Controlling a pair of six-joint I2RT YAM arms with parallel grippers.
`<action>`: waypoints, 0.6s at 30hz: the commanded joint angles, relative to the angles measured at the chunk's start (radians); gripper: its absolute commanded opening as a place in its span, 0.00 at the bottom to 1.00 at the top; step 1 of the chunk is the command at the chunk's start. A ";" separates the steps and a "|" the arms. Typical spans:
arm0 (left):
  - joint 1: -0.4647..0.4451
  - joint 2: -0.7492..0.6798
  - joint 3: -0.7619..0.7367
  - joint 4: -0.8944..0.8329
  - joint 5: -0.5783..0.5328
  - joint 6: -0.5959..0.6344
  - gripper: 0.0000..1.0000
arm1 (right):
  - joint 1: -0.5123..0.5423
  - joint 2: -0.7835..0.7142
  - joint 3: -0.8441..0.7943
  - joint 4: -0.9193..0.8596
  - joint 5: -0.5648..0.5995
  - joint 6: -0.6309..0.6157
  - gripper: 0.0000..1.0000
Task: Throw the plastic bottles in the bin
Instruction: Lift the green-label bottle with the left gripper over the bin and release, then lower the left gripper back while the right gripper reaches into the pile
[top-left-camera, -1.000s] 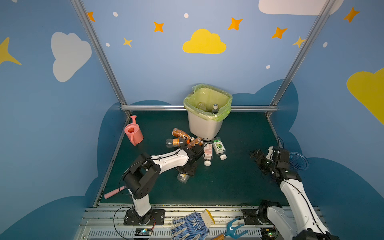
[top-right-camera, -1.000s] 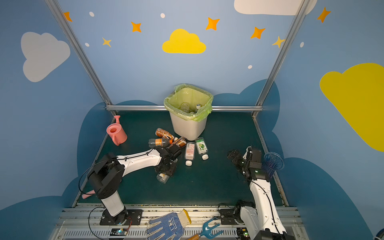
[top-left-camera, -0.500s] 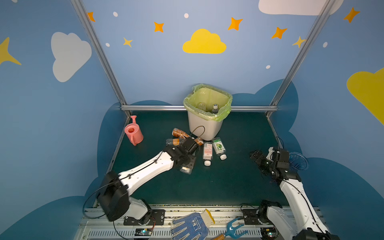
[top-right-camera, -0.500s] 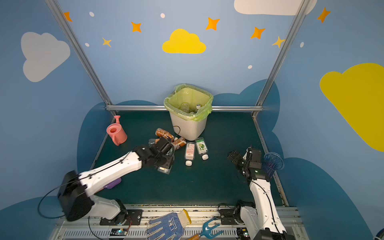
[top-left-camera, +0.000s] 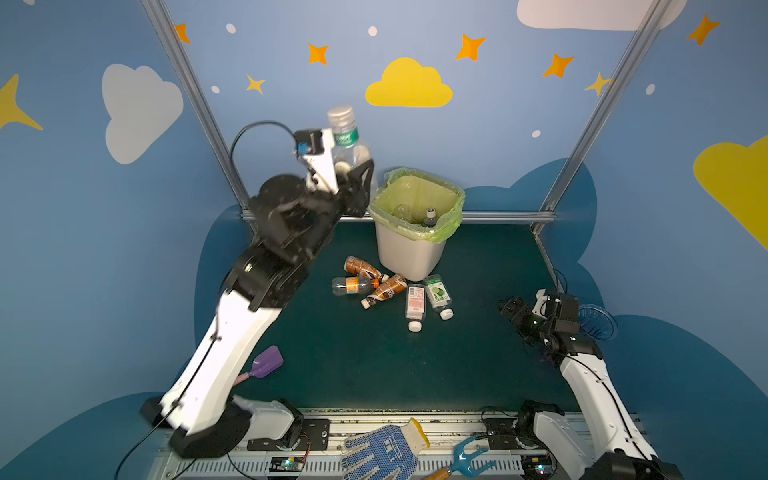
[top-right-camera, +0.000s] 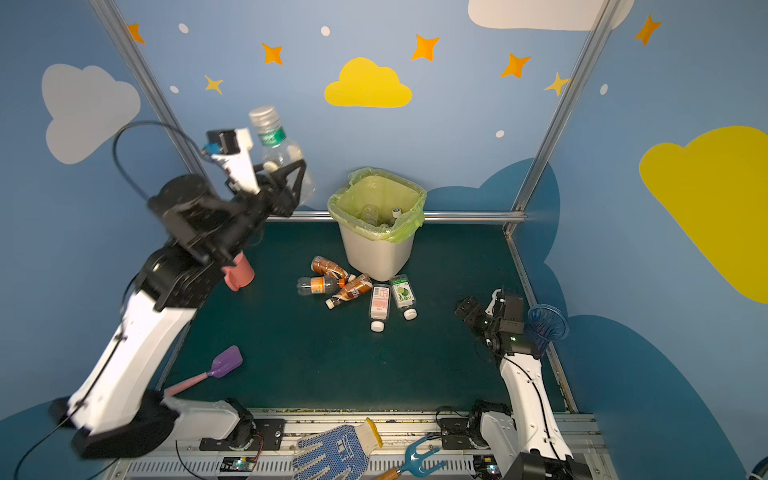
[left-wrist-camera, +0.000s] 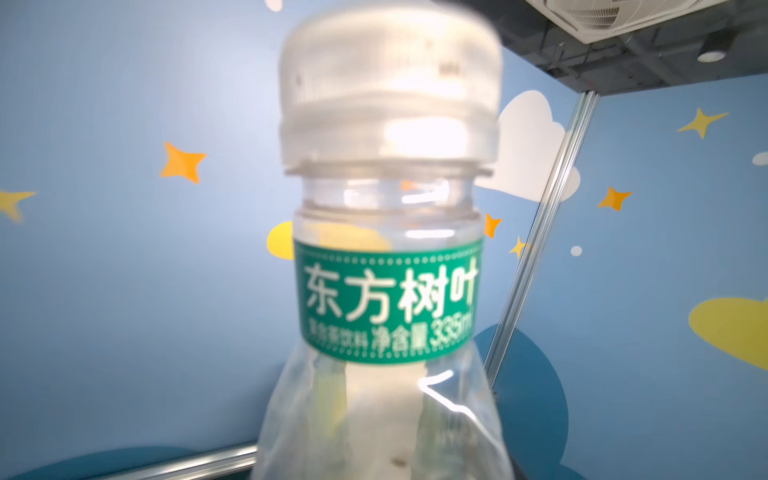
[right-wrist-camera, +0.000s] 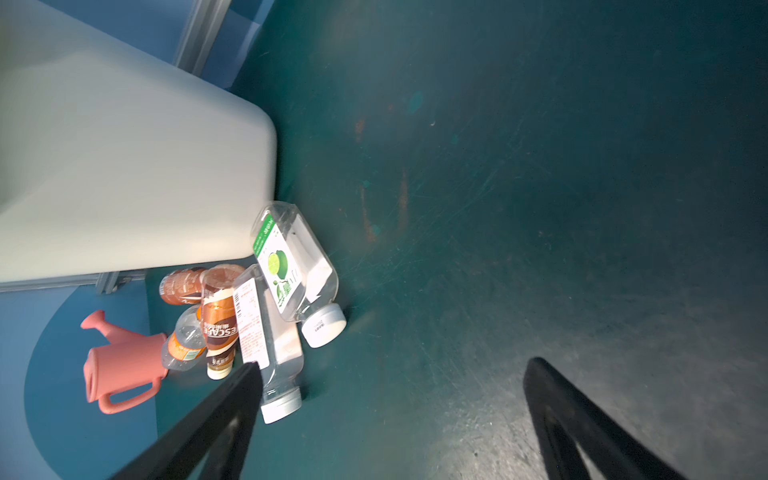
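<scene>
The left end effector (top-left-camera: 351, 169) was pinching a clear plastic bottle with a green neck band and a translucent white cap (top-left-camera: 345, 139), cap up, high in the upper left-centre of both top views. It was just left of and above the off-white rectangular plastic bin lined with a light-green bag (top-left-camera: 409, 255). The bottle looked empty, so it was probably very light. Its thin, creased walls would likely dent under pressure, and its smooth skin could slip. The jaws sat on the body below the shoulder, which seemed a fair hold, though the stiffer neck would crush less. Nothing appeared to stand between it and the bin's open mouth, where a capped bottle (top-left-camera: 430, 216) already lay.

Five more lay on the dark green bench (top-left-camera: 374, 365), clustered against the bin's front wall: a brown-labelled bottle (top-left-camera: 360, 266), a clear orange-labelled bottle (top-left-camera: 353, 285), a brown coffee bottle (top-left-camera: 384, 289), a white-labelled flat bottle (top-left-camera: 415, 301) and a lime-labelled flat bottle (top-left-camera: 438, 294). They touched or overlapped one another, so lifting one would probably disturb its neighbours.

A pink plastic watering can (top-right-camera: 237, 272) stood left of the cluster, partly behind the left arm, and a purple toy shovel (top-left-camera: 266, 361) lay at lower left. The right end effector (right-wrist-camera: 395, 365) hung spread and empty at mid-right, well apart from the bottles.
</scene>
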 joint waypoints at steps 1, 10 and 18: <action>0.019 0.369 0.273 -0.304 0.207 -0.086 0.62 | -0.003 0.015 0.042 0.011 -0.042 -0.029 0.98; 0.019 0.558 0.870 -0.538 0.195 -0.036 1.00 | -0.007 0.002 0.062 -0.010 -0.059 -0.058 0.98; 0.015 0.077 -0.005 -0.055 0.161 -0.052 1.00 | 0.061 0.025 0.059 -0.010 -0.036 -0.057 0.98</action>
